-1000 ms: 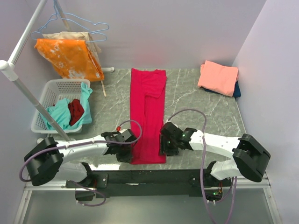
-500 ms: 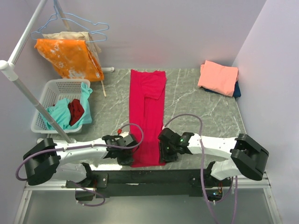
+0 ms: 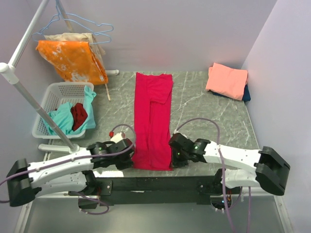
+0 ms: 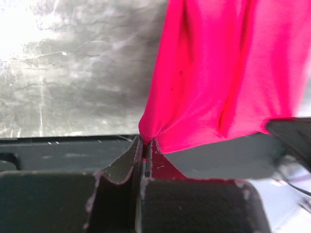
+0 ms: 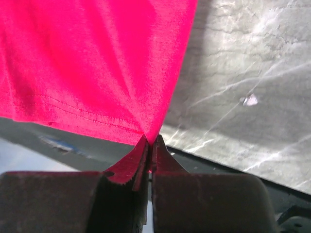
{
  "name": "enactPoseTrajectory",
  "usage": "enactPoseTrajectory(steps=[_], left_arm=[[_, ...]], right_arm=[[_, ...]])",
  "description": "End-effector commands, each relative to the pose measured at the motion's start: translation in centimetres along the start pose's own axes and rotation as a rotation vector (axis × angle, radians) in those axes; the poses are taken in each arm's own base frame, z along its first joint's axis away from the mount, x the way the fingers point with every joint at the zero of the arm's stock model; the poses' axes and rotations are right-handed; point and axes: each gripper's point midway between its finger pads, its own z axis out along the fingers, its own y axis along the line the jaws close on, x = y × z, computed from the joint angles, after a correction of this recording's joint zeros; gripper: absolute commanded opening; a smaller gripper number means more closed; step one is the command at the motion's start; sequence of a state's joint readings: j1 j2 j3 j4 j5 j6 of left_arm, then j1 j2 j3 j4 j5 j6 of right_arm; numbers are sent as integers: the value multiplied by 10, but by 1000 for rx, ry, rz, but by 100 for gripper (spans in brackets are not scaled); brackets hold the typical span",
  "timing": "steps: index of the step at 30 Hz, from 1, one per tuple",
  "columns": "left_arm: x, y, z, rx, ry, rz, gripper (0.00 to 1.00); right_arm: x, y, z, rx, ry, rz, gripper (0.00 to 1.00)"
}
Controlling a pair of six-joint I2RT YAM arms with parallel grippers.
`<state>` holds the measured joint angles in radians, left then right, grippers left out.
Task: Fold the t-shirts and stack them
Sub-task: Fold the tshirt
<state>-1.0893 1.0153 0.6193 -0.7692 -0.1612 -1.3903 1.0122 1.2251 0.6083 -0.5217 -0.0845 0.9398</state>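
The red tee [image 3: 153, 121] is laid as a long narrow strip down the middle of the desk [image 3: 204, 116], from the far edge to the near edge, with its sleeves folded in. Its near hem is pinched at both corners. The left gripper [image 4: 143, 143] is clamped on the left corner and the right gripper [image 5: 151, 141] on the right corner. Only a small bite of cloth is held between each pair of closed jaws, and the cloth is drawn into gathers at each pinch.

The step in hand is judged to be the lengthwise fold, in which the near hem is carried toward the far edge. For this to be done well, both corners should be raised together and kept level, so that the hem is not skewed. The spacing between the grippers should be matched to the strip's width, so that the cloth is neither sagged nor stretched. The hem should be laid squarely on the collar end before it is let go. Since the bites are small, a slip is to be guarded against.

The pink tee [image 3: 226, 80] is found folded on the blue tee [image 3: 246, 93] at the far right corner, well apart from the red one.
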Motion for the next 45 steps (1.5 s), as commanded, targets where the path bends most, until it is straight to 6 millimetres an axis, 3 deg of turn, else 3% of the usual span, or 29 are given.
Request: enactPoseTrajectory(steps=[1, 6, 12, 20, 25, 26, 31, 32, 38, 39, 40, 41, 43, 45], left_arm=[[-17, -12, -26, 64, -75, -46, 1], [-19, -18, -29, 38, -70, 11, 1], [-38, -23, -47, 37, -159, -30, 1], [-79, -37, -60, -69, -322, -55, 2], [-126, -58, -45, -201, -384, 0, 1], [-143, -66, -42, -187, -411, -18, 1], [-213, -94, -31, -205, -481, 22, 1], [-234, -101, -25, -212, -496, 9, 1], [-306, -119, 15, -256, -499, 71, 1], [-313, -120, 20, -265, -494, 89, 1], [-320, -122, 25, -269, -490, 92, 1], [-333, -122, 36, -281, -489, 84, 1], [-343, -124, 48, -282, -475, 94, 1], [-360, -123, 63, -298, -473, 90, 1]], right_arm=[[-5, -1, -16, 4, -45, 5, 0], [-17, 19, -31, -49, -78, -20, 0], [-33, 31, -54, -52, -133, -24, 0], [-96, 23, -78, 96, -275, -45, 0], [-153, 25, -93, 110, -362, -27, 0], [-169, 24, -96, 117, -385, -33, 0], [-213, 18, -92, 138, -419, -41, 0], [-226, 21, -87, 135, -424, -36, 0], [-287, 21, -64, 133, -429, -23, 0], [-295, 21, -61, 127, -425, -19, 0], [-301, 17, -44, 146, -395, -26, 0], [-317, 24, -50, 132, -419, -28, 0], [-341, 25, -38, 139, -414, -27, 0], [-353, 23, -31, 152, -404, -21, 0]])
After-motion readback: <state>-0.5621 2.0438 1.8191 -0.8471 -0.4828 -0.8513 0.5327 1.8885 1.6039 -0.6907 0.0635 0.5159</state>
